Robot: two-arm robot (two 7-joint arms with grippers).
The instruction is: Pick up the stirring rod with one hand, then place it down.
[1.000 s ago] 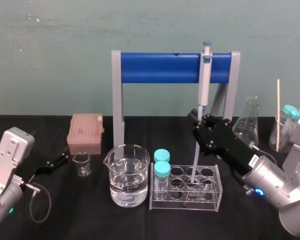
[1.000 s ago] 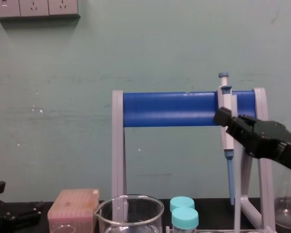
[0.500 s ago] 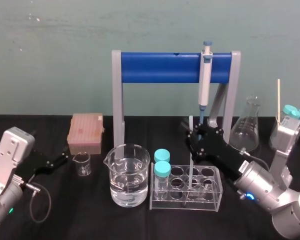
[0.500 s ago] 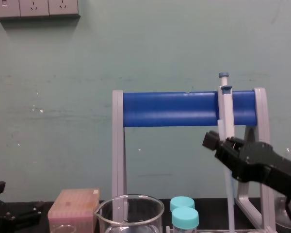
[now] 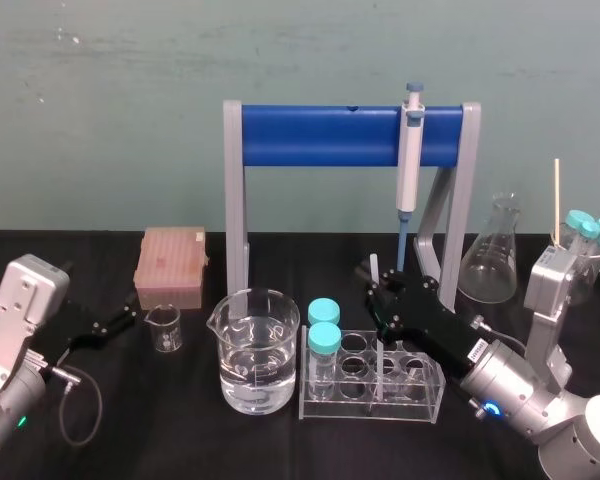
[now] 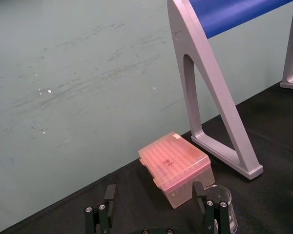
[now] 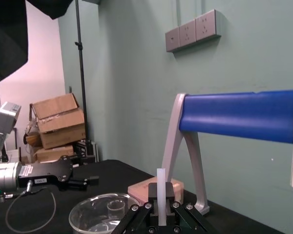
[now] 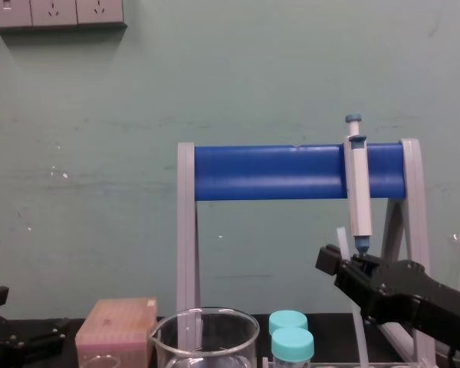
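Note:
The stirring rod is a thin translucent white stick standing nearly upright. Its lower part reaches down into a middle cell of the clear test tube rack. My right gripper, the black hand, is shut on the rod just below its top, low over the rack. The right wrist view has the rod pinched between the fingers of the right gripper. From the chest, the rod's tip pokes up above the right gripper. My left gripper rests open at the far left, fingers apart.
A large beaker of water and two teal-capped tubes stand left of the rod. Behind rises the blue-barred stand with a hanging pipette. A pink tip box, small beaker, flask and wooden stick stand around.
My right gripper has come down and slightly left with the rod, from level with the pipette to just above the rack. The rod now sits lower in the rack. The left arm stayed still.

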